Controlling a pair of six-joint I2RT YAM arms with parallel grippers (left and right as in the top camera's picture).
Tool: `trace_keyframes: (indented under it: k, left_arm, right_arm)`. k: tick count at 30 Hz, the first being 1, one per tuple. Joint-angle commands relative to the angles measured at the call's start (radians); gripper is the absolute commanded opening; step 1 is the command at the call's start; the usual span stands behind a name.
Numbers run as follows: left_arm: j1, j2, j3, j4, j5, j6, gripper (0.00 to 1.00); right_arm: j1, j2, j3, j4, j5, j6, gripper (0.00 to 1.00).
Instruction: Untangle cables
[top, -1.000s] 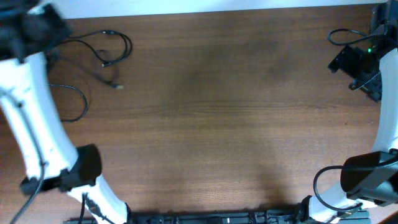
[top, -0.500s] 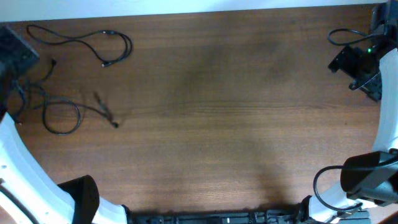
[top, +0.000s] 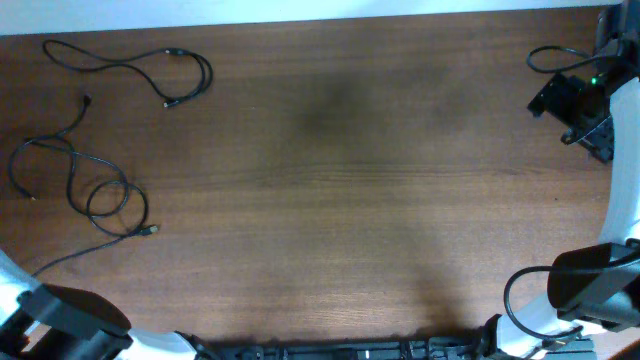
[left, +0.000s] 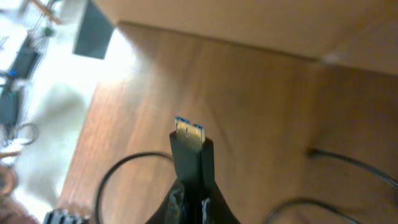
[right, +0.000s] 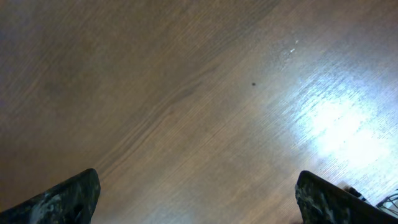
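One thin black cable (top: 130, 65) lies in a loose curve at the back left. A second cable (top: 90, 195) lies in loops at the left edge, with a strand running toward the front left corner. My left gripper (left: 193, 200) is shut on a black plug with a blue tip (left: 189, 146), held above the table; cable loops (left: 118, 171) lie below it. In the overhead view both arms show, the left at the front left corner and the right along the right edge. My right gripper (right: 196, 193) is open and empty over bare wood, at the back right (top: 575, 105). A thin black loop (top: 548, 55) lies beside it.
The brown wooden table (top: 340, 200) fills the view. Its left edge and the floor beyond show in the left wrist view (left: 56, 124). The right arm's base (top: 590, 290) stands at the front right.
My left arm has swept from the back left to the front left corner. The left cable has been dragged forward and spread into looser loops. The right arm has not moved.
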Motion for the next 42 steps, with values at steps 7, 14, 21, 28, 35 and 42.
trace_keyframes:
  k: [7,14,21,28,35,42]
  left_arm:
    - [0.008,0.215,-0.341,0.345,-0.053,0.188,0.38]
    - [0.008,0.263,-0.282,0.318,0.528,0.421,0.84]
    - [-0.092,0.267,-0.322,0.249,0.602,0.566,0.81]
    - [-0.106,0.271,-0.425,0.505,0.548,0.567,0.58]
    - [-0.110,0.230,-0.382,0.457,0.808,0.642,0.16]
    - [-0.144,0.229,-0.390,0.383,0.764,0.699,0.00]
  right_arm:
    - [-0.004,0.001,0.004,0.000,0.005,0.006,0.98]
    - [-0.004,0.001,0.004,0.000,0.005,0.006,0.98]
    - [-0.004,0.001,0.004,0.000,0.005,0.006,0.98]
    - [-0.004,0.001,0.004,0.000,0.005,0.006,0.98]
    - [-0.004,0.001,0.004,0.000,0.005,0.006,0.98]
    - [-0.004,0.001,0.004,0.000,0.005,0.006,0.98]
